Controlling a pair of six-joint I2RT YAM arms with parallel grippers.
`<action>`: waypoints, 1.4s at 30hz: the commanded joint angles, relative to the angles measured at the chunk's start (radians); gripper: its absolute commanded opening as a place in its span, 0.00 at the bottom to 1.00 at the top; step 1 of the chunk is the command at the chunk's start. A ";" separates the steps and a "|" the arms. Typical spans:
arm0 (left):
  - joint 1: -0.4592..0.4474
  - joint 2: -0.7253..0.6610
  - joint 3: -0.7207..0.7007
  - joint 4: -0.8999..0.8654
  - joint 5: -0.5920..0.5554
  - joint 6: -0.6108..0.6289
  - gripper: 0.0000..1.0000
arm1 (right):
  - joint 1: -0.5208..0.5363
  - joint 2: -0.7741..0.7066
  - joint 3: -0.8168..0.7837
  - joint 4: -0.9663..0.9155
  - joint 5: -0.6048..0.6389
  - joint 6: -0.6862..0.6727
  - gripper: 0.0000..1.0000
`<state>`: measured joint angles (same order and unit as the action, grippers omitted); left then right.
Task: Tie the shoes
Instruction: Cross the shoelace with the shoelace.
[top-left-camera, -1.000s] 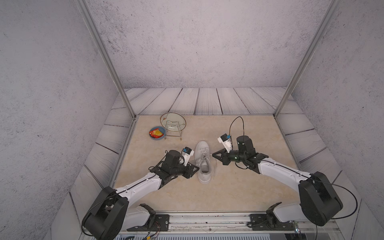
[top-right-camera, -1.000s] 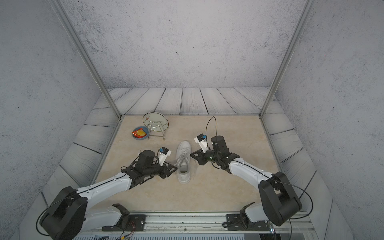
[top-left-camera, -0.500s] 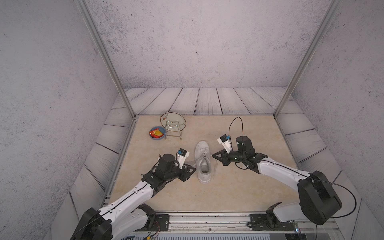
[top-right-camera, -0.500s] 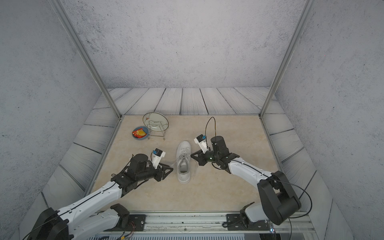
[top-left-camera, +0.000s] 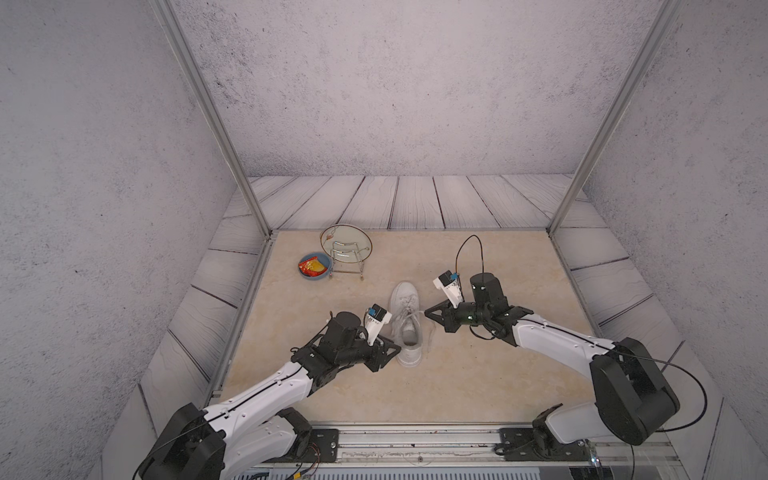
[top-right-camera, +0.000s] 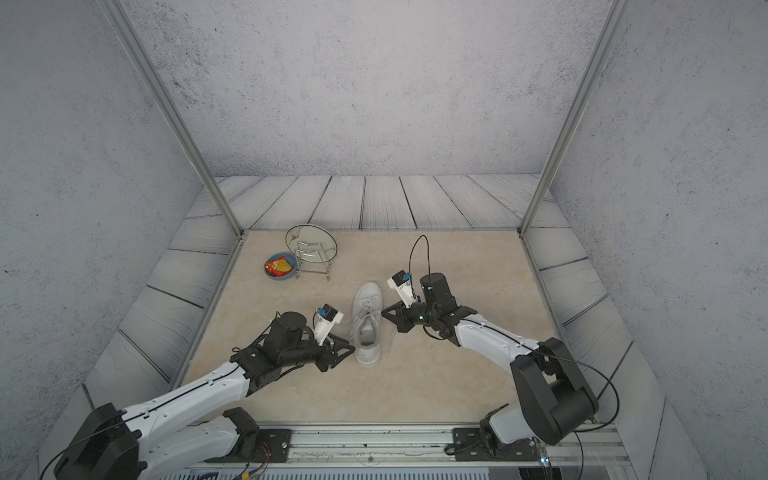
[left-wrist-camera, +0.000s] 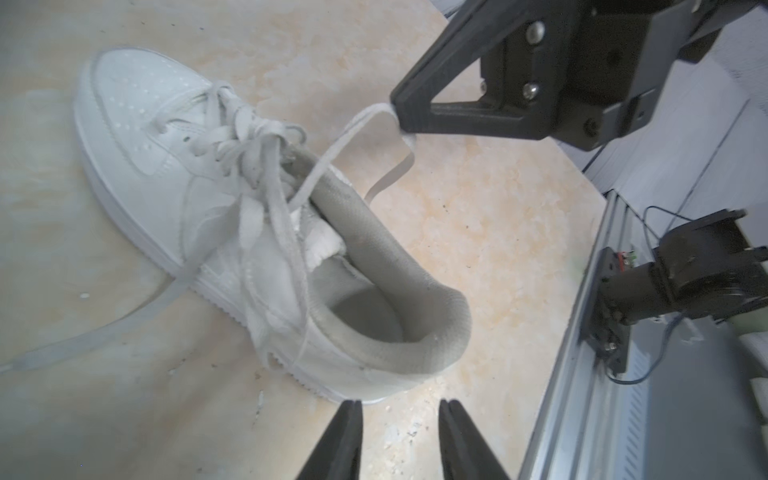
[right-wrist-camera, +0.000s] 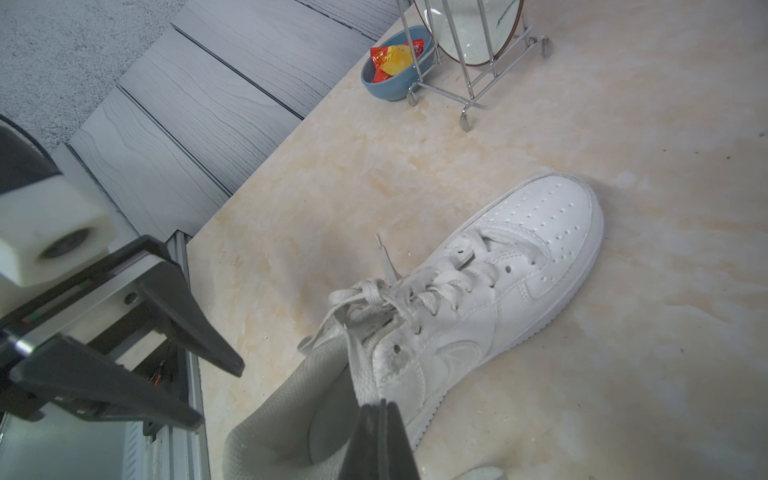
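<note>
The right end effector (right-wrist-camera: 380, 409) is closed tight on a white lace (left-wrist-camera: 332, 149) that stretches from the shoe (top-left-camera: 406, 320). The left end effector (left-wrist-camera: 400, 417) is partly open and holds nothing, just beside the heel. The shoe stands mid tabletop (top-left-camera: 478, 382), with bare room around it. A bowl (top-left-camera: 314, 266) and plate rack (top-left-camera: 345, 253) sit side by side. The other lace (left-wrist-camera: 75, 343) is cut off at the edge of the left wrist view.

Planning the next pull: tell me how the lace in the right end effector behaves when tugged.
The lace is probably floppy: its loose end bends down from the right end effector. Flat and thin, it may slip. A hard tug could drag the unanchored sneaker.
</note>
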<state>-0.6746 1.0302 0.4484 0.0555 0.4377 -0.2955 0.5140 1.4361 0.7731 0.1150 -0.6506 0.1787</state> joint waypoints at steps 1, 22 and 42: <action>-0.003 -0.029 -0.019 -0.028 -0.090 -0.024 0.44 | 0.003 0.013 -0.004 -0.034 0.026 -0.031 0.00; 0.208 0.372 0.486 -0.249 0.132 -0.037 0.40 | 0.001 0.002 0.000 -0.054 0.012 -0.050 0.00; 0.245 0.666 0.617 -0.235 0.286 0.005 0.25 | 0.002 -0.002 0.000 -0.051 0.009 -0.044 0.00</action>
<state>-0.4339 1.6897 1.0542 -0.1936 0.6949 -0.2947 0.5140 1.4361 0.7731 0.0704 -0.6357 0.1410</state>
